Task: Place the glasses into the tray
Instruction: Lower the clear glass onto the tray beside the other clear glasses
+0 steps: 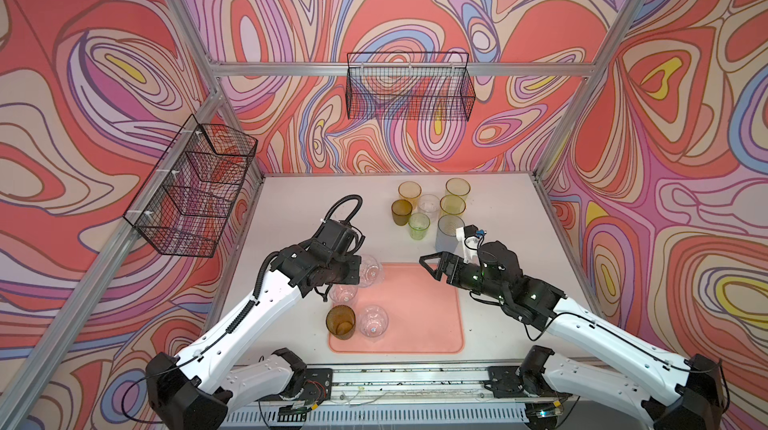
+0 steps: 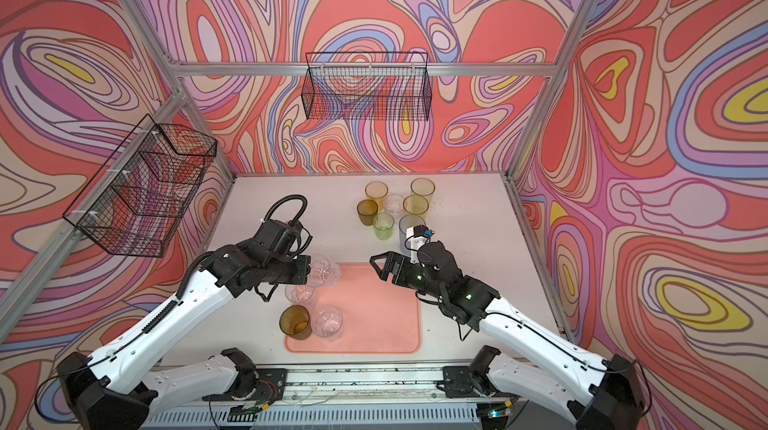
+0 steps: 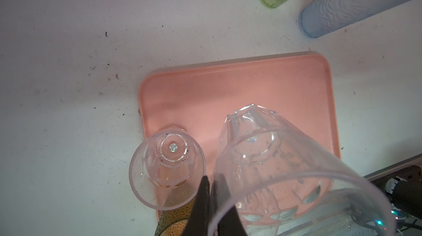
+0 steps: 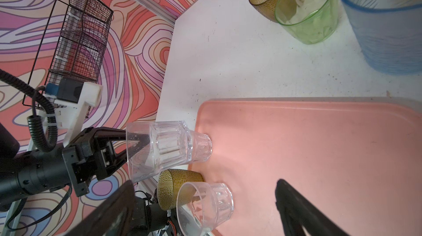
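My left gripper (image 3: 211, 184) is shut on the rim of a clear glass (image 1: 371, 270), one finger inside and one outside. The glass hangs tilted at the far left corner of the pink tray (image 1: 415, 324). I cannot tell whether its base (image 4: 201, 148) touches the tray. Along the tray's left side stand a clear glass (image 1: 343, 294), a brown-amber one (image 1: 340, 322) and another clear one (image 1: 374, 321). Several more glasses stand behind the tray, among them a green one (image 1: 419, 226) and a tall pale blue one (image 1: 449, 232). My right gripper (image 1: 428, 269) hovers open and empty over the tray's far right part.
A black wire basket (image 1: 409, 87) hangs on the back wall and a tiered one (image 1: 195, 186) on the left wall. The right arm's wrist partly hides the pale blue glass. An aluminium rail (image 1: 407, 378) runs along the table's front edge.
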